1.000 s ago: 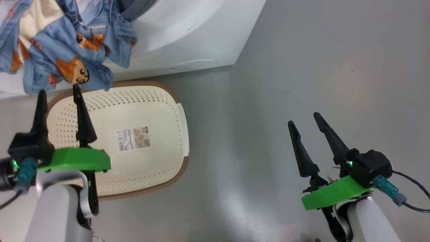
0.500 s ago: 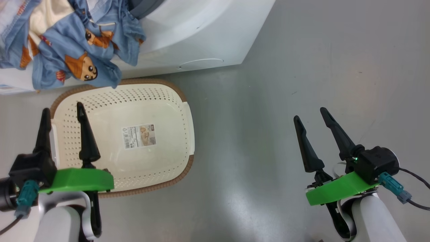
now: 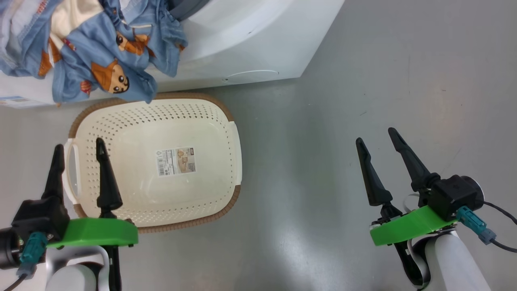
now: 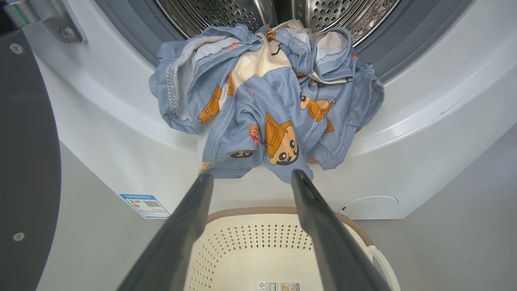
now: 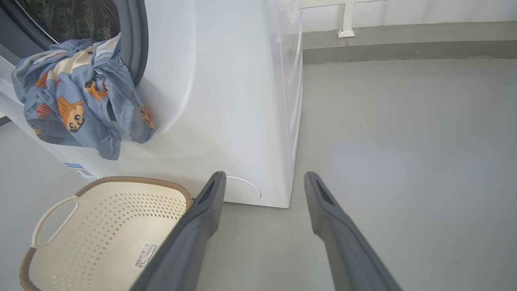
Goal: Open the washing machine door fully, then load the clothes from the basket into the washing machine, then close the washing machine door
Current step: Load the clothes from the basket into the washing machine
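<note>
Light blue fabric with orange-brown bear prints, plus a cream-yellow piece: the clothes point(image 3: 109, 52), one bundle. It is draped over the lower lip of the washing machine point(image 3: 250, 40) opening, the upper part reaching into the steel drum point(image 4: 335, 12), the rest hanging down the white front

The washing machine door point(image 4: 24, 141): swung open, a dark panel at the left edge of my left wrist view

The basket point(image 3: 210, 121): cream-white, perforated, brown rim. It stands on the grey floor point(image 3: 363, 81) just before the machine and below the hanging bundle, with the label sticker point(image 3: 176, 161) on its base in plain sight

My left pincer point(image 3: 78, 144): fingers spread wide, gripping nothing, poised over the basket's left handle end and pointing toward the clothes

My right pincer point(image 3: 375, 136): fingers spread wide, gripping nothing, over bare floor, well apart from the basket
</note>
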`<state>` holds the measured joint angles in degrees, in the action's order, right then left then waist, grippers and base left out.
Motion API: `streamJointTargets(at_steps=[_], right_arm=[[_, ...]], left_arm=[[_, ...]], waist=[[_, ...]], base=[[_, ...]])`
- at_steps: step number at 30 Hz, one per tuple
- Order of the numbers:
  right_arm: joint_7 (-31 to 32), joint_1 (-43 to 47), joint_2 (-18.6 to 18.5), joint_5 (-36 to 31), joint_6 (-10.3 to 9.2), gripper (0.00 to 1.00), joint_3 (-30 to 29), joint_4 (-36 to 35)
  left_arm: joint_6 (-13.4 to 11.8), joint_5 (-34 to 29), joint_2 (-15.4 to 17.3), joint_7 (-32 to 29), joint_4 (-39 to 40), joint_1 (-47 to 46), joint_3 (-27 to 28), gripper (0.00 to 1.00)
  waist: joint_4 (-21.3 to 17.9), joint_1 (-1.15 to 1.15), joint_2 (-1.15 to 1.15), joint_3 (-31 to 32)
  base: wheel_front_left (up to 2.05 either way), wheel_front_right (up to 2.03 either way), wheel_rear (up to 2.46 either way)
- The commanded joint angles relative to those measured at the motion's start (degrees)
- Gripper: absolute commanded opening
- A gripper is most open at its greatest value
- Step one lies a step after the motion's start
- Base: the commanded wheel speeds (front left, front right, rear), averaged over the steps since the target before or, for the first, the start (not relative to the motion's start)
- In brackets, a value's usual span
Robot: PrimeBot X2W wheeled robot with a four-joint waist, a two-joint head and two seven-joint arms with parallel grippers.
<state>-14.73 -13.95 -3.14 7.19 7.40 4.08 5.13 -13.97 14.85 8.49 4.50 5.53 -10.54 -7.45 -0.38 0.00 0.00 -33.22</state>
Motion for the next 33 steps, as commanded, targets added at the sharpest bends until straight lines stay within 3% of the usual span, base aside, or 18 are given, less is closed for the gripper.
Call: streamJointTargets(at_steps=[1,14,33], right_arm=[[-0.3,0.3,0.3,-0.3,0.09,1.00,1.0,-1.2],[-0.3,0.5,0.3,-0.4,0.09,1.00,1.3,-1.2],[-0.3,-0.5,0.3,1.8,0.09,1.00,3.6,-1.1]], left_arm=[[-0.8,0.4,1.1,-0.2,1.7,1.3,1.9,1.00],[-1.7,1.3,0.9,-0.7,2.7,2.0,2.1,1.00],[-0.2,1.7,4.4,-0.3,-9.9,-12.6,3.7,1.00]], waist=[[0.2,0.00,0.00,0.3],[0.4,0.00,0.00,0.5],[-4.6,0.00,0.00,-1.2]], base=[[0.00,0.00,0.00],[0.00,0.00,0.00],[0.00,0.00,0.00]])
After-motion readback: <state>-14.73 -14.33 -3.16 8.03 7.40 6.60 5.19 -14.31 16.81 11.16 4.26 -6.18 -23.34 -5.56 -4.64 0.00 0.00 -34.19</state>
